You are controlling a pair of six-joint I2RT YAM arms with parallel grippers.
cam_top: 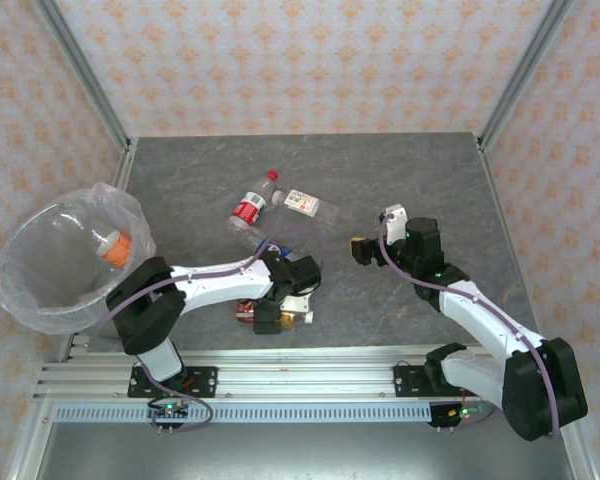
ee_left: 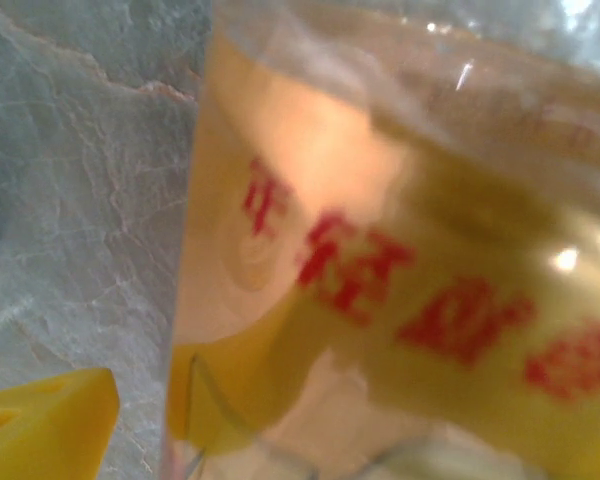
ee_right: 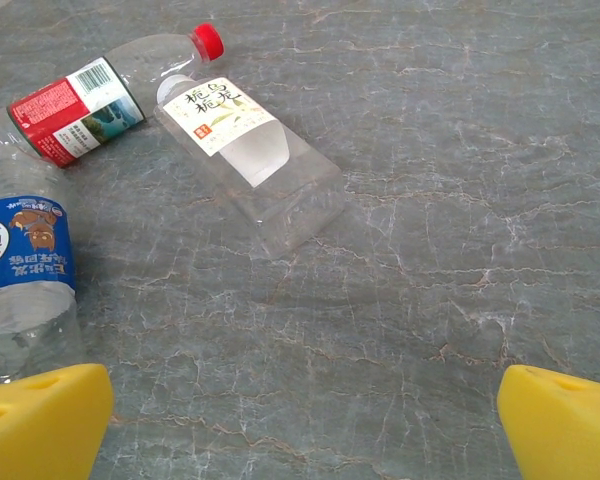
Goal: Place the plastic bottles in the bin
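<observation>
The grey, veined table (cam_top: pixel 410 180) carries 4 bottles, all lying on their sides. Left of centre, a red-label bottle (ee_right: pixel 75 110) with a red cap lies just beside a white-label bottle (ee_right: pixel 245 160). A blue-label bottle (ee_right: pixel 25 260) lies near the red-label bottle's base. Closer to the front edge lies a yellow-label bottle (ee_left: pixel 380 300) printed with red characters.

Grey marbled tabletop (cam_top: pixel 380 180), orange-patterned wallpaper walls (cam_top: pixel 300 60) — metal corner posts (cam_top: pixel 85 70), even light.
</observation>
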